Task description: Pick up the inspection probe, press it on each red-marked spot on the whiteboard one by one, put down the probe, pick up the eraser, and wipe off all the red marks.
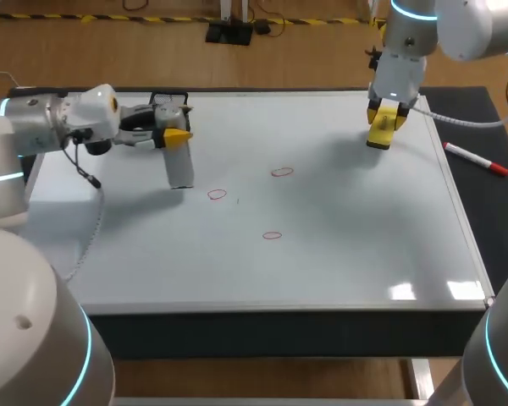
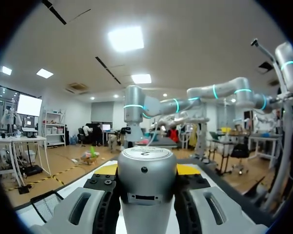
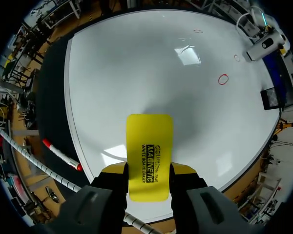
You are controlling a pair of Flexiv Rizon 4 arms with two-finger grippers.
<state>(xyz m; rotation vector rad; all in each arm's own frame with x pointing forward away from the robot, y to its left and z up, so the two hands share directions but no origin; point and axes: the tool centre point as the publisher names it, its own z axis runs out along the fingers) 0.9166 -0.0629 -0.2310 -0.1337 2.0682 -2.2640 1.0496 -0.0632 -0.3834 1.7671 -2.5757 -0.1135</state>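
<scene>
The whiteboard (image 1: 339,245) carries three small red rings: one (image 1: 281,172) near the middle, one (image 1: 217,194) to its left, one (image 1: 272,235) nearer the front. My left gripper (image 1: 174,135) is shut on the grey cylindrical inspection probe (image 1: 180,166), whose lower end hangs well above the board just left of the left ring. In the left wrist view the probe (image 2: 146,180) fills the space between the fingers. My right gripper (image 1: 384,118) hovers over the back right of the board, shut on the yellow eraser (image 1: 383,128). The eraser (image 3: 149,156) is held upright above the whiteboard (image 3: 151,63).
A red-capped marker (image 1: 477,159) lies on the dark mat right of the board, beside my right gripper in its wrist view (image 3: 61,153). A black wire basket (image 1: 169,101) stands at the board's back left, behind my left gripper.
</scene>
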